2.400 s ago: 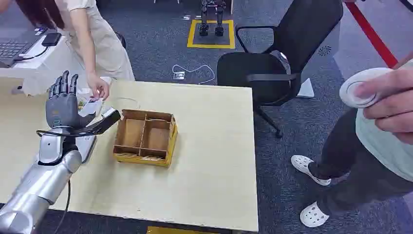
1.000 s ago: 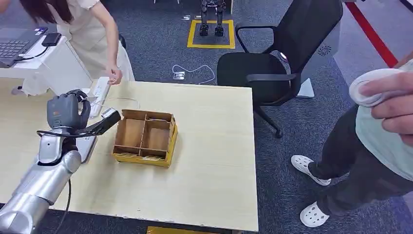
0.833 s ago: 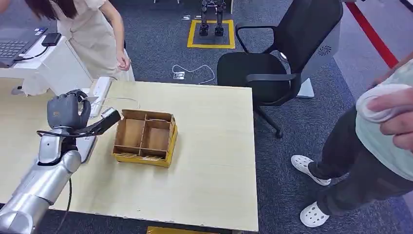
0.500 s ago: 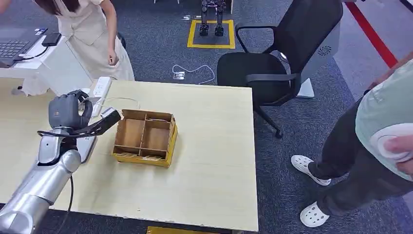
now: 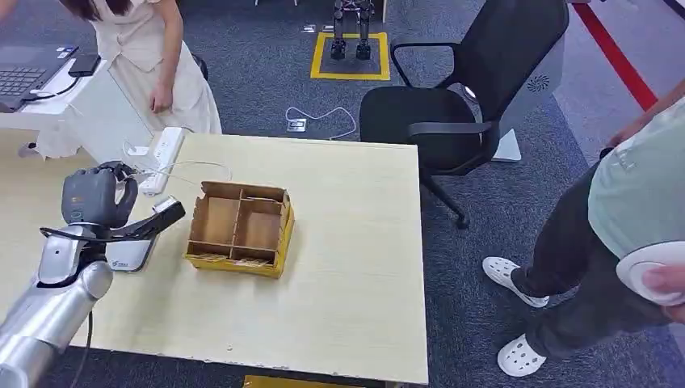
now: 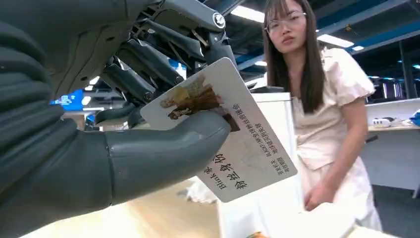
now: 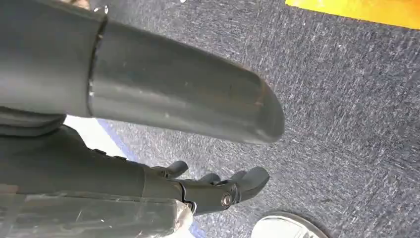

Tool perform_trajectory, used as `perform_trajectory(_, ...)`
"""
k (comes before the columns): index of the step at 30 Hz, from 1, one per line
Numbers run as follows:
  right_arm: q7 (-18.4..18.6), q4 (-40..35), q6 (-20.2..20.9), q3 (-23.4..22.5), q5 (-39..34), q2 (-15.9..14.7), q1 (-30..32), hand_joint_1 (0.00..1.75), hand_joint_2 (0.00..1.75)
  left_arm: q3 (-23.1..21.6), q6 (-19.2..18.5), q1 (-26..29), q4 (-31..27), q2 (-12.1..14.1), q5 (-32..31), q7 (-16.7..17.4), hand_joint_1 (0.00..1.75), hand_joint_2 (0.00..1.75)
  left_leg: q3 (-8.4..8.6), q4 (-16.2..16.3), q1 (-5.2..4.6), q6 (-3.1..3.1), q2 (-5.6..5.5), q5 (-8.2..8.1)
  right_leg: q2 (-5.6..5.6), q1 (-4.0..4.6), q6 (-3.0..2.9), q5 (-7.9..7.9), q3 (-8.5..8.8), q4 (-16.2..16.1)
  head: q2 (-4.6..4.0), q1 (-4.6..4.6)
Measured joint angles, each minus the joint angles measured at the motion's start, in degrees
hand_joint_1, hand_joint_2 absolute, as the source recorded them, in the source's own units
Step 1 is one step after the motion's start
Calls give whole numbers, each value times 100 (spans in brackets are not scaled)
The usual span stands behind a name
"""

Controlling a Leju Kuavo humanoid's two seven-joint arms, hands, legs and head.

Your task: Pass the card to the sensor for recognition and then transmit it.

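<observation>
While gripping the card (image 6: 233,134), left hand (image 5: 95,196) shifted leftward, person's hand withdrawn.

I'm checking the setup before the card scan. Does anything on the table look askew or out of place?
Mostly tidy. The power strip lies at the far table edge, partly overhanging it, its cable looping loosely toward the divided box. The box sits slightly turned against the table edges. The left hand holds the card tilted.
</observation>
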Motion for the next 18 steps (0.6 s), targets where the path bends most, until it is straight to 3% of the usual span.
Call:
perform_trajectory(5,81,-81,-251,291,-260,-105,-64,0,0,201,15,391,-59,142,-158,107,175,175,0,0,0,-1,0,-1,0,0,0,-1,-1,0,0,2)
perform_trajectory(18,83,-192,-483,835,-608,-238,-256,0,0,496,13,798,-148,179,-350,201,175,175,0,0,0,-1,-3,-1,-4,0,0,0,1,-1,0,-4)
